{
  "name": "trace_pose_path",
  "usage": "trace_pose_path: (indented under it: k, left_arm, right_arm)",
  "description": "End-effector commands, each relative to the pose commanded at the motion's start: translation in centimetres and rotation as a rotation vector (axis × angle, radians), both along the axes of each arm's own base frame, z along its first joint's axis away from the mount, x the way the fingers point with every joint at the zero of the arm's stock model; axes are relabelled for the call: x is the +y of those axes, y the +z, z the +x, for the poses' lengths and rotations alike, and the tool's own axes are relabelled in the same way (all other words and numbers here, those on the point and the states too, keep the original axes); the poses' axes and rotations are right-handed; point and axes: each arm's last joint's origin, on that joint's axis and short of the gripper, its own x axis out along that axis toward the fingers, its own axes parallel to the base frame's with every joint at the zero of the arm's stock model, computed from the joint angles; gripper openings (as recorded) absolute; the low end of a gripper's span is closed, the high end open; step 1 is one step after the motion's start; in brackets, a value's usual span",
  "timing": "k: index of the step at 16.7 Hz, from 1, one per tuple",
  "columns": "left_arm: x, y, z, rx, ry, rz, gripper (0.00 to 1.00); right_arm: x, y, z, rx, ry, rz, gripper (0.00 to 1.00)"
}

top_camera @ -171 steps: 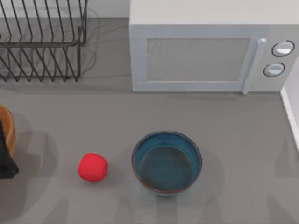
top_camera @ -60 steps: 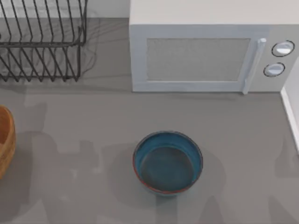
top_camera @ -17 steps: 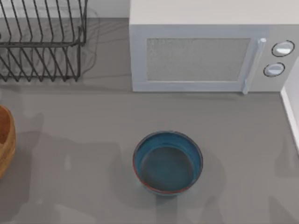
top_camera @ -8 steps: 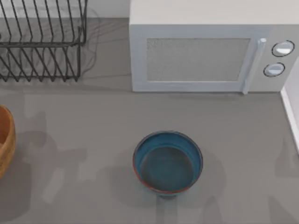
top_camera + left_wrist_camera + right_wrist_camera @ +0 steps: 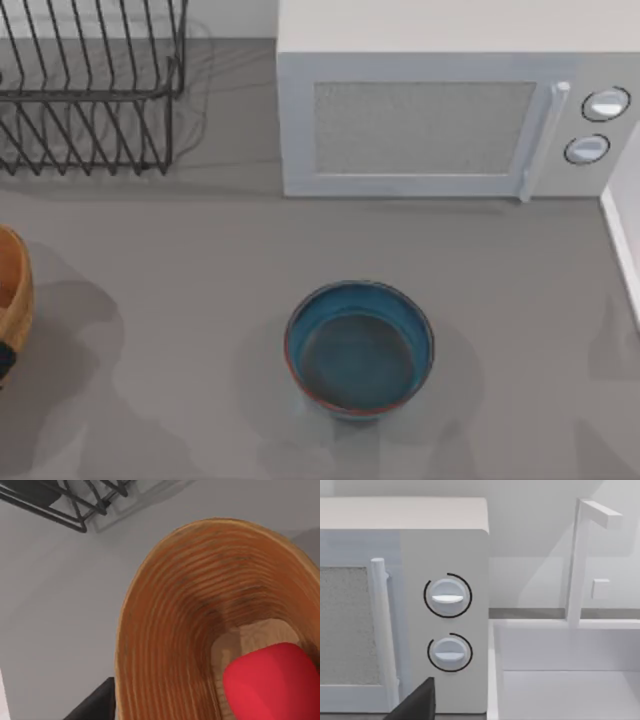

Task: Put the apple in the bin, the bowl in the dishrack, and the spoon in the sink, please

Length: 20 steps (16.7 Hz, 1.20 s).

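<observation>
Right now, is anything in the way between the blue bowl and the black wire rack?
Nothing visible is. In the top view the bowl sits on open grey counter, and the dishrack stands at the far left corner. The microwave stands to the right of that path, not across it.

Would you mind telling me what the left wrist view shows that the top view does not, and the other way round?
Left wrist view: the apple lying inside the bin, down at its floor.

Top view: the bowl empty on the counter, and the microwave behind it.

Both: the bin, at the top view's left edge, part of the dishrack, and the grey counter.
</observation>
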Motion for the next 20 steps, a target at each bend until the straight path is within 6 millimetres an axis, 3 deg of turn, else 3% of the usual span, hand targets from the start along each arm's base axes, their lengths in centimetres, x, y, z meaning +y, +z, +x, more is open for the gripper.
trace_pose_path:
  k: [4,9,17,20]
  left_arm:
    - [-0.8,-2.4,-3.2,-0.340,0.185,-0.313,1.00]
    - [-1.3,-4.6,-4.6,-0.650,0.220,-0.622,1.00]
    - [-1.3,-5.0,-4.7,-0.710,0.216,-0.684,1.00]
    - [-1.4,-4.0,-4.6,-0.666,0.243,-0.712,1.00]
  right_arm:
    - [0.0,0.0,0.0,0.000,0.000,0.000,1.00]
    - [0.0,0.0,0.0,0.000,0.000,0.000,1.00]
    - [0.0,0.0,0.0,0.000,0.000,0.000,1.00]
    - [0.0,0.0,0.0,0.000,0.000,0.000,1.00]
